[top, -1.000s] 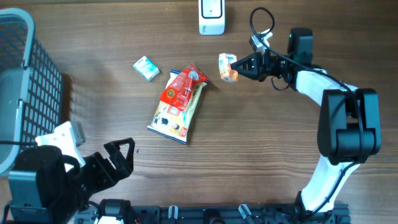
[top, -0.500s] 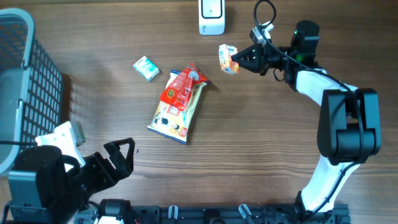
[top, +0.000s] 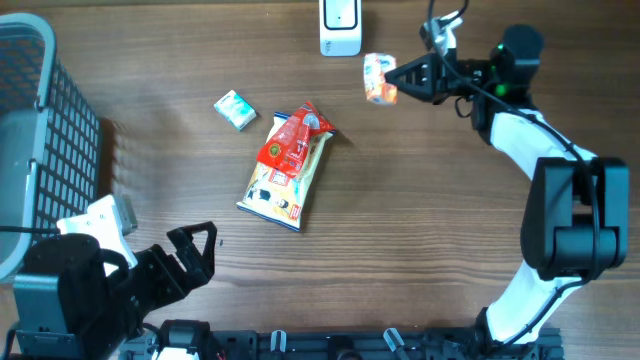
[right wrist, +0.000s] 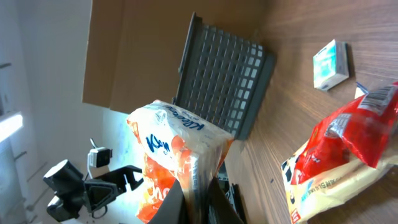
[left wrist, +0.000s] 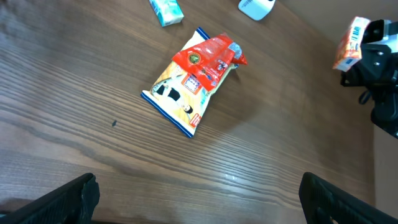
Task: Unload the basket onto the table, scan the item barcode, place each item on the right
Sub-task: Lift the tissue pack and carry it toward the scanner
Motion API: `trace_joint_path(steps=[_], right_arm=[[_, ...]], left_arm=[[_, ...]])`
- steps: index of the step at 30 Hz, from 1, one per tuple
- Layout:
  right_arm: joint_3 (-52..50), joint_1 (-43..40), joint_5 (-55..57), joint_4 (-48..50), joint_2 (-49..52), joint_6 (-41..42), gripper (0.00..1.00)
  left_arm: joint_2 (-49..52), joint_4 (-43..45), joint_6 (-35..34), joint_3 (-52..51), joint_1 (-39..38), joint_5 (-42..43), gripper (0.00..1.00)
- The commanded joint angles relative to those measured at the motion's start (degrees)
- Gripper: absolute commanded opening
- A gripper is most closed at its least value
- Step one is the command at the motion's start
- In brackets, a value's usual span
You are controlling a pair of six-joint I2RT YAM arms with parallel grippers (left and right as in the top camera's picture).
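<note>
One small orange and white packet (top: 378, 78) is the thing to scan. The right pincer (top: 398, 80) is pinched shut on a thin edge of it and holds it up in the air, just beside the white scanner (top: 340, 28) at the far side of the bench (top: 430, 230). The left pincer (top: 195, 250) is spread wide with nothing in it, down at the near left corner.

What could go wrong? The grip is only on a thin edge of a soft packet (in the right wrist view the packet sticks up from between the fingers). A fast turn could make it slip or flop. I cannot see where the barcode is, so it may not be facing the scanner, and then the scan would fail. A push too far to the left could also bump the scanner, which looks light and might tip.

Room to move: the gap between packet and scanner is small, so only small moves fit there. Toward the near side there is lots of bare wood. The red bag (top: 293, 140) lies on a white and blue bag (top: 275, 190), and a little green box (top: 235, 109) sits near them, all well apart from the packet. The grey basket (top: 40, 130) is far off at the left edge.
</note>
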Motion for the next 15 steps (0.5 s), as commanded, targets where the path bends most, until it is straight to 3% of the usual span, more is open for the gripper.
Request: trace_joint_path(steps=[1,15], right_arm=[[0.7,-0.09,-3.65,0.87,-4.24,1.73,0.04],[-0.72,0.02,-3.63,2.45,-12.52,1.57,0.04]], left_arm=[[-0.15,0.13,-0.35,-0.28,0.04,0.04,1.0],[-0.15,0.13,-0.35,-0.28,0.04,0.07,1.0]])
